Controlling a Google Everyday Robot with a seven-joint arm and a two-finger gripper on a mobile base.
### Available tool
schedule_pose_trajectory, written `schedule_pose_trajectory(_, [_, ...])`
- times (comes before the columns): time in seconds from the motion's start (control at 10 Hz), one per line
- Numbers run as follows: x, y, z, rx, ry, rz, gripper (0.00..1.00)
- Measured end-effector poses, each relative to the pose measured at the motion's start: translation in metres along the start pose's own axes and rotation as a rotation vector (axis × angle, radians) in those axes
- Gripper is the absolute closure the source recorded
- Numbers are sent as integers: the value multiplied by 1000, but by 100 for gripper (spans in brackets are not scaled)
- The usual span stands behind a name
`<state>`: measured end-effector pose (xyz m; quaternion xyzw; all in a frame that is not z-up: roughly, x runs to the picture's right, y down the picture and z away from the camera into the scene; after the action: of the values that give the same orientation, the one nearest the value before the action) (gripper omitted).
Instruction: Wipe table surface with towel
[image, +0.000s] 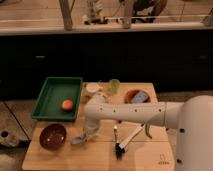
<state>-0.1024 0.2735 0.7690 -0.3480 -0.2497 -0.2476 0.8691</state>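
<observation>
A pale grey towel (79, 139) lies crumpled on the wooden table (95, 159), at its left middle, just right of a dark brown bowl (52, 136). My white arm reaches in from the right across the table. My gripper (89, 131) is at the arm's left end, low over the table. It is shut on the towel, which trails out to its lower left onto the surface.
A green tray (50, 102) holding an orange (67, 104) hangs off the table's left back. A green cup (114, 85), a small white bowl (93, 87) and a red bowl (136, 96) stand at the back. A black brush (125, 142) and a green item (148, 131) lie under the arm.
</observation>
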Motion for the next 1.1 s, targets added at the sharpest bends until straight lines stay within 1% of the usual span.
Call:
schedule_pose_trajectory(0.1, [-8, 13, 2, -22, -6, -19, 100])
schedule_pose_trajectory(0.2, [-9, 24, 1, -36, -1, -20, 100])
schedule_pose_trajectory(0.4, [4, 45, -7, -41, 29, 10, 100])
schedule_pose_trajectory(0.5, [11, 47, -10, -38, 41, 22, 100])
schedule_pose_trajectory(0.7, [37, 38, -17, -30, 73, 54, 100])
schedule_pose_trajectory(0.8, [51, 28, -19, -20, 82, 64, 100])
schedule_pose_trajectory(0.9, [68, 1, -23, 6, 86, 71, 100])
schedule_pose_trajectory(1.0, [68, -17, -22, 24, 78, 58, 100])
schedule_pose_trajectory(1.1, [62, -27, -19, 27, 65, 40, 100])
